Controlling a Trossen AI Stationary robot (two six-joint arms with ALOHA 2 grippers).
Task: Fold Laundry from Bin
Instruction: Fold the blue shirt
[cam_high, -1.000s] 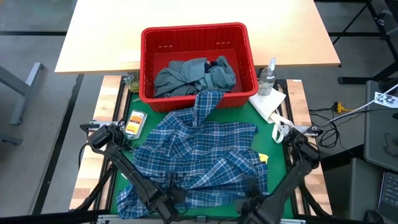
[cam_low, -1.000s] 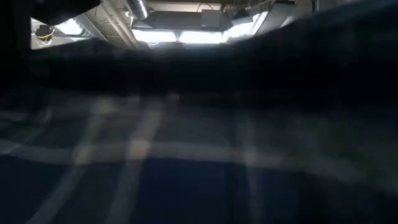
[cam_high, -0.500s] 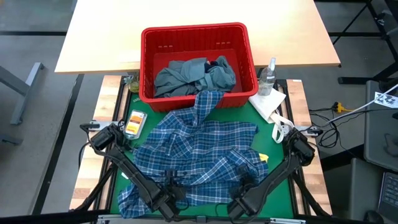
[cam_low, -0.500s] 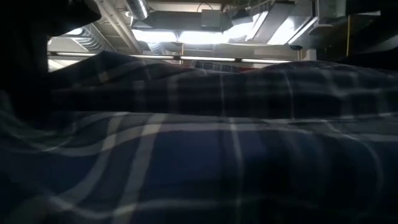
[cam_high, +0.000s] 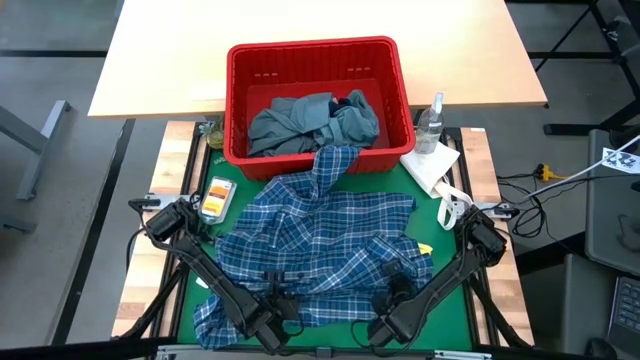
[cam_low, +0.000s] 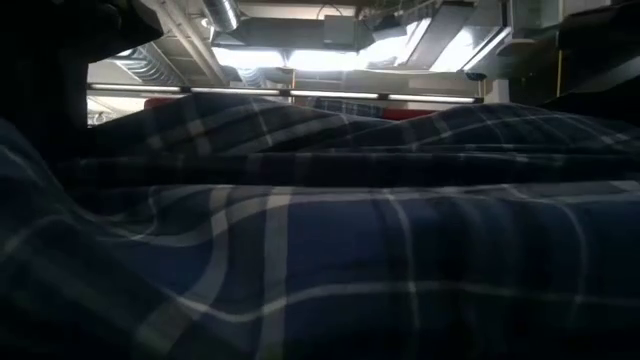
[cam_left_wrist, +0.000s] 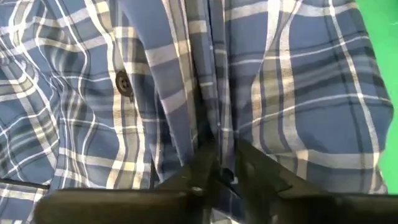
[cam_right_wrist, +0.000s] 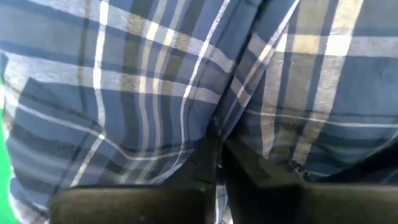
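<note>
I have the blue-white plaid shirt (cam_high: 320, 255) spread rumpled over the green mat (cam_high: 445, 250), filling most of it, with one sleeve running up toward 12 o'clock and draped over the near rim of the red bin (cam_high: 395, 75). In the bin lie a large grey-blue garment (cam_high: 300, 120) and, at its 3 o'clock side, a bit of a dark navy one (cam_high: 358, 100). My left gripper (cam_high: 283, 303) sits on the shirt's near hem at about 7 o'clock of the mat; in its wrist view the fingers (cam_left_wrist: 202, 165) stand nearly pressed together with a fold of plaid cloth pinched in the narrow gap, a button (cam_left_wrist: 123, 82) just beside that fold. My right gripper (cam_high: 392, 297) is at about 5 o'clock on the same hem, its fingers (cam_right_wrist: 208, 155) pressed together on a ridge of the shirt. A small yellow scrap (cam_high: 424, 253) peeks out at the shirt's 3 o'clock edge. The low view shows plaid cloth up close, with the ceiling above it
</note>
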